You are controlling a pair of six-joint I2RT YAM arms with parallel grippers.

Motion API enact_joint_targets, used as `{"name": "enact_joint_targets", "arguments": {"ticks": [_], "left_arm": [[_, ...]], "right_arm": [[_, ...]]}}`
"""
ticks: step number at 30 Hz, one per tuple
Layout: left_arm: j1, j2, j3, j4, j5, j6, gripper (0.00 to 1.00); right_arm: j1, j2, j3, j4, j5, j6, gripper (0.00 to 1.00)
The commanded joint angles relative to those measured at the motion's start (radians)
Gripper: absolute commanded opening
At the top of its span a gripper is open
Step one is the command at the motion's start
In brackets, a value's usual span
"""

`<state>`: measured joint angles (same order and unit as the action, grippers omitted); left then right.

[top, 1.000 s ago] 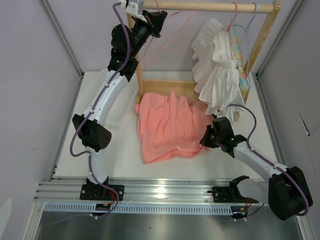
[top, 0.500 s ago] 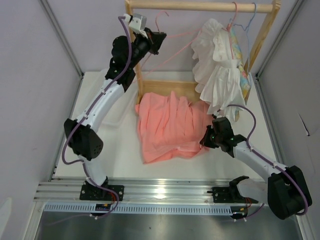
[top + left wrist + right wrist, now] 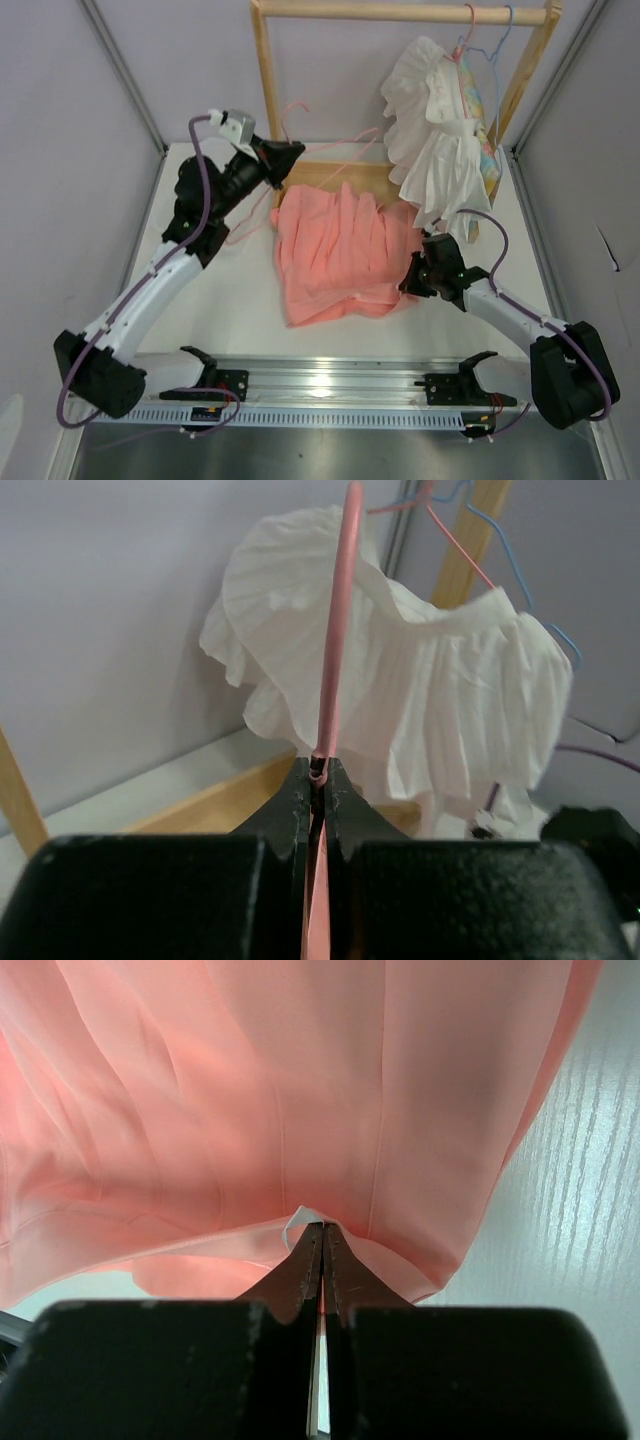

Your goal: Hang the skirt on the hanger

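Skirt (image 3: 340, 255): flat mid-worktop (image 3: 230, 300), right gripper (image 3: 322, 1235) pinched on its right hem. Hanger (image 3: 337, 630): clamped in left gripper (image 3: 317, 770), held above the back-left. Rack (image 3: 265, 80) behind; white garment (image 3: 430, 130) hanging right.

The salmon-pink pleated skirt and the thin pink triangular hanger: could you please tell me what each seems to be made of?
The salmon-pink pleated skirt looks like soft, matte cloth: it lies in limp folds. The thin pink triangular hanger is probably coated wire or plastic, smooth with a slight sheen: a slim, even rod holding its shape.
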<state>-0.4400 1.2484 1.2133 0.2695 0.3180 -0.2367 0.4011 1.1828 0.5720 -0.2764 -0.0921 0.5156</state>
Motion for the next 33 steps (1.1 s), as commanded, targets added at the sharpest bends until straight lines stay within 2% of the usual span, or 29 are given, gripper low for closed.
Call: {"name": "enact_joint_targets", "arguments": {"ticks": [1,7,14,19,27,33], "left_arm": [[-0.071,-0.154,-0.176,-0.002,0.015,-0.015,0.00],[-0.249,-0.319,-0.414,-0.076,-0.088,-0.070,0.00],[-0.350,-0.406,-0.517,-0.160,-0.152,-0.147,0.00],[-0.388,-0.409,-0.567,-0.170,-0.161,-0.210,0.00],[-0.463,-0.345,-0.641,-0.088,-0.276,-0.302,0.00],[-0.473,-0.305,-0.666,-0.029,-0.301,-0.334,0.00]], "right_arm": [[-0.007,0.021,0.042,0.008,-0.001,-0.026,0.00],[-0.007,0.012,0.057,-0.013,0.012,-0.026,0.00],[-0.007,0.003,0.066,-0.017,0.015,-0.016,0.00],[-0.007,-0.011,0.068,-0.030,0.025,-0.014,0.00],[-0.005,-0.020,0.065,-0.040,0.029,-0.012,0.00],[-0.004,-0.032,0.063,-0.050,0.032,-0.014,0.00]]}}
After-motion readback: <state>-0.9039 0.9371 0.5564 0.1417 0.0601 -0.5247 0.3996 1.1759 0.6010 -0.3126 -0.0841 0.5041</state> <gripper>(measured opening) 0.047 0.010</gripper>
